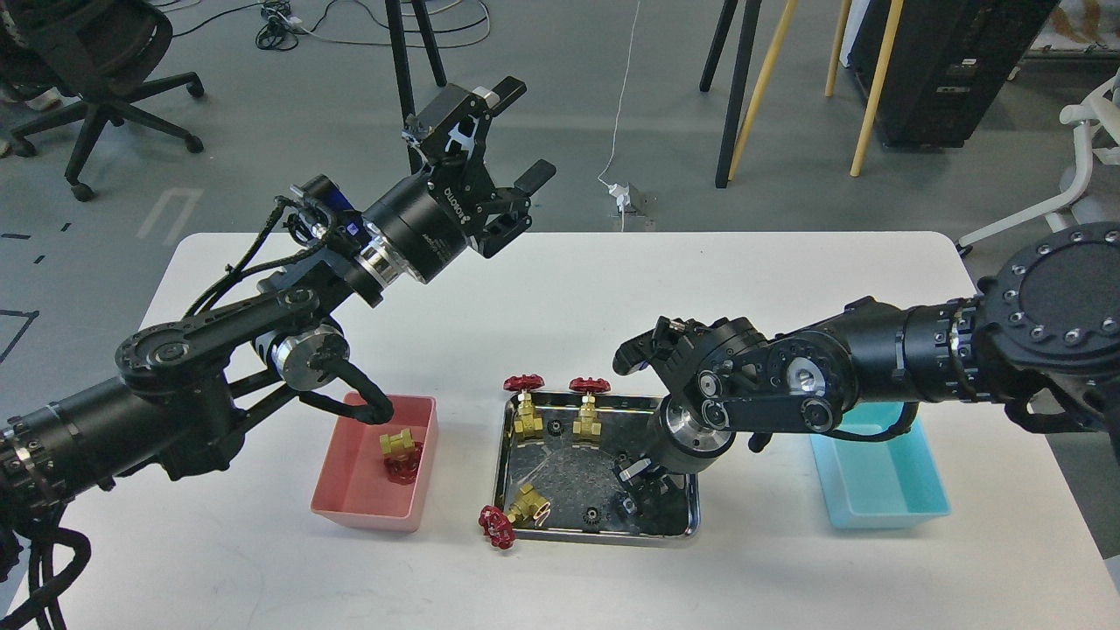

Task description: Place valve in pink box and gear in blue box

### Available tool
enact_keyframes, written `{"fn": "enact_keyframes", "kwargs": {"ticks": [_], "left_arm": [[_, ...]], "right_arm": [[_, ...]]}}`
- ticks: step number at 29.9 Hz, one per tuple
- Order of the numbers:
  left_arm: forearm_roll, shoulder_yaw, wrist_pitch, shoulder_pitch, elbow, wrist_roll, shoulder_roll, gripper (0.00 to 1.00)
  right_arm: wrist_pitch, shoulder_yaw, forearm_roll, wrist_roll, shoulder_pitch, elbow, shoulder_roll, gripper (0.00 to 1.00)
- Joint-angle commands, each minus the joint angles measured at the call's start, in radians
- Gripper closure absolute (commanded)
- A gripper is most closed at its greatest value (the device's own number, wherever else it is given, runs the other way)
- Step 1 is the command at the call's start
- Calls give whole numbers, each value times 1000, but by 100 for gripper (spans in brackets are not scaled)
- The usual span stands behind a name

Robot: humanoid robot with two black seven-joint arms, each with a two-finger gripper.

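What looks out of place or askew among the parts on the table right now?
One valve lies tipped on its side at the steel tray's front-left corner, its red handwheel hanging over the rim onto the table, while two valves at the tray's back lie on their sides too. The valve in the pink box also lies on its side.

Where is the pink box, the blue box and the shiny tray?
pink box (pixel 350 490): head view, one valve inside the bin.
blue box (pixel 884 494): head view, bare floor inside the bin.
shiny tray (pixel 560 468): head view, three valves on the steel bottom.

One valve (pixel 401 455) lies in the pink box (pixel 354 499); right claw (pixel 637 490) reaches into the steel tray (pixel 503 455)
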Motion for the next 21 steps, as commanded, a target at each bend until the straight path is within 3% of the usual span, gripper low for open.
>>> {"fn": "enact_keyframes", "kwargs": {"ticks": [1, 8, 16, 21], "left_arm": [[0, 1, -5, 0, 0, 0, 0, 2], [0, 0, -7, 0, 0, 0, -2, 2], [0, 11, -7, -2, 0, 0, -28, 2], [0, 14, -7, 0, 0, 0, -37, 2]], "right_arm": [[0, 25, 2, 0, 36, -4, 0, 88], [0, 80, 40, -3, 132, 14, -23, 89], [0, 80, 22, -14, 189, 143, -352, 90], [0, 79, -24, -50, 188, 265, -611, 90]]}}
